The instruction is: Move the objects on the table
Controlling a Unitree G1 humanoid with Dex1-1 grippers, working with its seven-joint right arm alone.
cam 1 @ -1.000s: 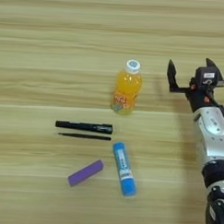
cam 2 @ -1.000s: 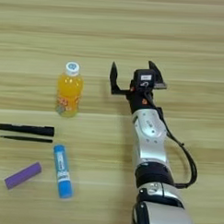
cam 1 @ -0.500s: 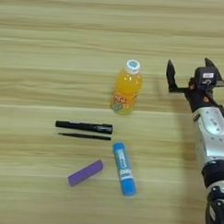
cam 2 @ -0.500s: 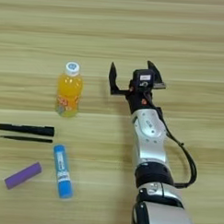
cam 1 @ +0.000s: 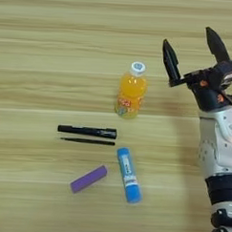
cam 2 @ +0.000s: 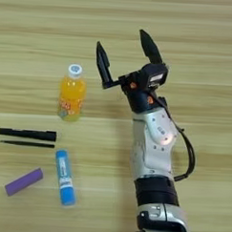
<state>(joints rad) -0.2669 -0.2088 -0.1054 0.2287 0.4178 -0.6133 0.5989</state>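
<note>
Right eye view shows the right gripper [cam 2: 124, 53] with its two black fingers spread wide apart and holding nothing. The orange juice bottle [cam 2: 71, 93] stands to the gripper's left, close beside it but not touching. It stands upright near the middle of the table [cam 2: 198, 26], with its white cap on top. The bottle is smooth, round and see-through plastic. Nearer the near edge and further left lie four more things, well apart from the gripper. The black marker [cam 2: 27, 133] and the thin black stick [cam 2: 27, 143] lie side by side, pointing left to right. The blue glue stick [cam 2: 64, 177] is round. The purple bar [cam 2: 23, 181] is flat-sided and tilted.
</note>
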